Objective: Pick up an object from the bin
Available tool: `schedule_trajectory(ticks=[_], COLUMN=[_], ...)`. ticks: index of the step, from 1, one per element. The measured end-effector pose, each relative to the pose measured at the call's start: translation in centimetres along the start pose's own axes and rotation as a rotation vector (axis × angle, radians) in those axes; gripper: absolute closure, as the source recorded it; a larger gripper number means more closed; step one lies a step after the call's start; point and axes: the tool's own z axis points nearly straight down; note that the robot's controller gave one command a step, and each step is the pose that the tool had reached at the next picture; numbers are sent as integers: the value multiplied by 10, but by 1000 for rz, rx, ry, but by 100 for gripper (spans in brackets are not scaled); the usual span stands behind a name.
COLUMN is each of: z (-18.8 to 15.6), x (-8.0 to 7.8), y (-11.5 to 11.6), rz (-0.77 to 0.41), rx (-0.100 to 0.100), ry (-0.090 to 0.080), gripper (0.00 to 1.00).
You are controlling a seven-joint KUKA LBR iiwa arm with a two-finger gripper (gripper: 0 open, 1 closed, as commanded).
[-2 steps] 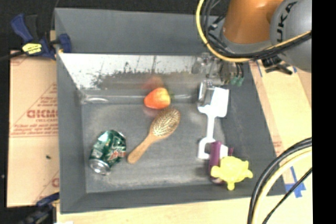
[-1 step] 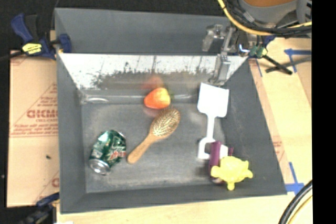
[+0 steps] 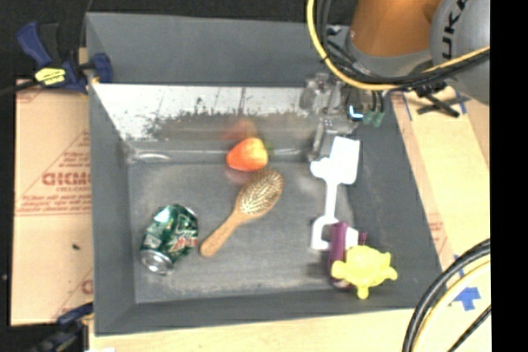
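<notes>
My gripper hangs at the back right of the bin, close to the back wall. Directly below it, touching or nearly so, lies the broad head of a white long-handled plastic tool, whose handle runs toward the front. To the gripper's left, an orange-red fruit rests on the floor. A wooden hairbrush lies diagonally in front of the fruit, bristles up.
A crushed green soda can lies at the front left. At the front right, a yellow toy and a purple piece sit by the white tool's handle end. The arm with its orange cover and cables hangs over the bin's right back corner.
</notes>
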Motion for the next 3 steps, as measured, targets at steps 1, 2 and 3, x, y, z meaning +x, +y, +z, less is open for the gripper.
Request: schedule_trajectory(ticks=[1, 2, 3], z=[-33, 64, 17], x=[30, 27, 46], y=[25, 1, 22], rz=[7, 40, 61], rx=[0, 0, -2], ry=[-9, -5, -18], gripper=[0, 0, 0])
